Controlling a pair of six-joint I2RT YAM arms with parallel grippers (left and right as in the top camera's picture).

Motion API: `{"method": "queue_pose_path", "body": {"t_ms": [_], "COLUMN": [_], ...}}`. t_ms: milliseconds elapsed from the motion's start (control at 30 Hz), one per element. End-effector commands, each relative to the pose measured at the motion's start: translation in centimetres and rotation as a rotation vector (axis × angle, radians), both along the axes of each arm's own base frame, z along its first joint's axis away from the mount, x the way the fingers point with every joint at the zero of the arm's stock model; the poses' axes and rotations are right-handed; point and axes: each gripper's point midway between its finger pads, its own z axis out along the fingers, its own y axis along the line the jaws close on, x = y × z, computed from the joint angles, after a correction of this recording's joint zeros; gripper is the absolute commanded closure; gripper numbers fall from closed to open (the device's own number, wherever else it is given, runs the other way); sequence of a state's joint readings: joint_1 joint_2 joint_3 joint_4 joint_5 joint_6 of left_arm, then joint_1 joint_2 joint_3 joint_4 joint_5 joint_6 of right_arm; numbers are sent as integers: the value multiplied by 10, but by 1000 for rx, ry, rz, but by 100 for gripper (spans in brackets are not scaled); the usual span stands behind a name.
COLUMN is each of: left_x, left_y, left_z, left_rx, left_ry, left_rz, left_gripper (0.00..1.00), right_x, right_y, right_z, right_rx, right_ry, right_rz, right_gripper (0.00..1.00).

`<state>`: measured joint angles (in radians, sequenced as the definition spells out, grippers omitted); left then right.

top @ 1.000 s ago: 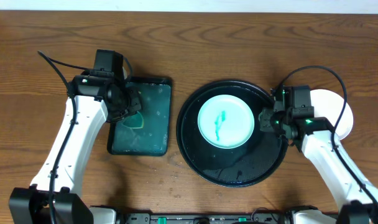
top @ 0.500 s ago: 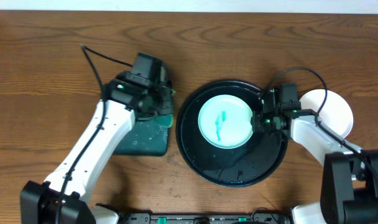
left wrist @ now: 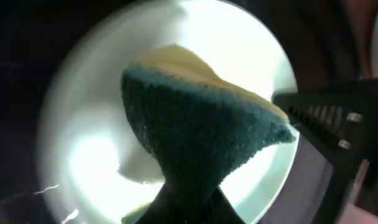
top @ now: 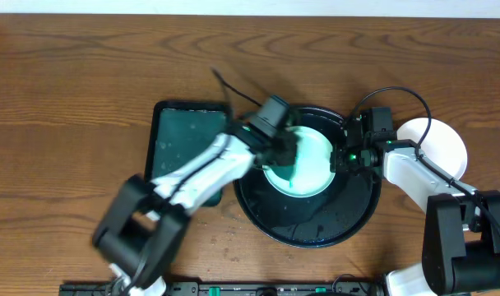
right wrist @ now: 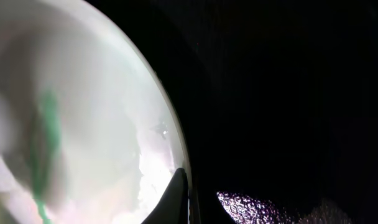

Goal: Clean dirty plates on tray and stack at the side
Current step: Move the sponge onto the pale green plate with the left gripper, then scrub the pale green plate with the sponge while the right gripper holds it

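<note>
One green tray [top: 180, 148], right edge hidden beneath the arm; left gripper [top: 284, 154] clenched on sponge [left wrist: 201, 137] over dirty plate [top: 316, 160], which lay half-covered in black tray [top: 316, 230]; right gripper [top: 342, 159] was pinched shut on that plate's right rim; second white plate [top: 443, 148] sat just outside tray's right edge on wood tabletop [top: 69, 82].

Brown wood-grain counter [top: 69, 66], glossy black tray [top: 307, 234].
White plate [top: 317, 160] smeared teal; sponge [left wrist: 201, 134] dark green over yellow.
</note>
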<state>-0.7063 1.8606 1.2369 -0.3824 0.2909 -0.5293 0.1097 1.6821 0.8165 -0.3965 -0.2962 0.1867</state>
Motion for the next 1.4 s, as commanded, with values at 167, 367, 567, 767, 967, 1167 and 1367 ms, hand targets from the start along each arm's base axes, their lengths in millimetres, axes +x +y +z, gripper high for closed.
{"method": "queue_pose_path", "body": {"t_ms": [167, 367, 567, 767, 967, 1167, 1367], "left_x": [-4, 14, 32, 32, 13, -17, -39], "left_y": [-18, 66, 108, 79, -12, -49, -65], "left_z": [-60, -81, -75, -75, -58, -76, -74], "left_rx": [57, 410, 500, 275, -154, -191, -207], "left_ry": [54, 1, 15, 115, 240, 290, 320], "left_rz": [18, 174, 191, 162, 5, -74, -136], "left_gripper": [93, 92, 93, 92, 92, 92, 92], "right_x": [-26, -30, -30, -31, -31, -31, -31], "right_y": [4, 3, 3, 3, 3, 3, 3], "right_z": [-20, -21, -21, -21, -21, -21, -21], "right_rx": [-16, -19, -19, -19, -19, -19, -20], "right_ry": [103, 118, 118, 124, 126, 126, 126], "right_rz": [23, 24, 24, 24, 24, 24, 24], "right_gripper": [99, 99, 99, 99, 99, 99, 99]}}
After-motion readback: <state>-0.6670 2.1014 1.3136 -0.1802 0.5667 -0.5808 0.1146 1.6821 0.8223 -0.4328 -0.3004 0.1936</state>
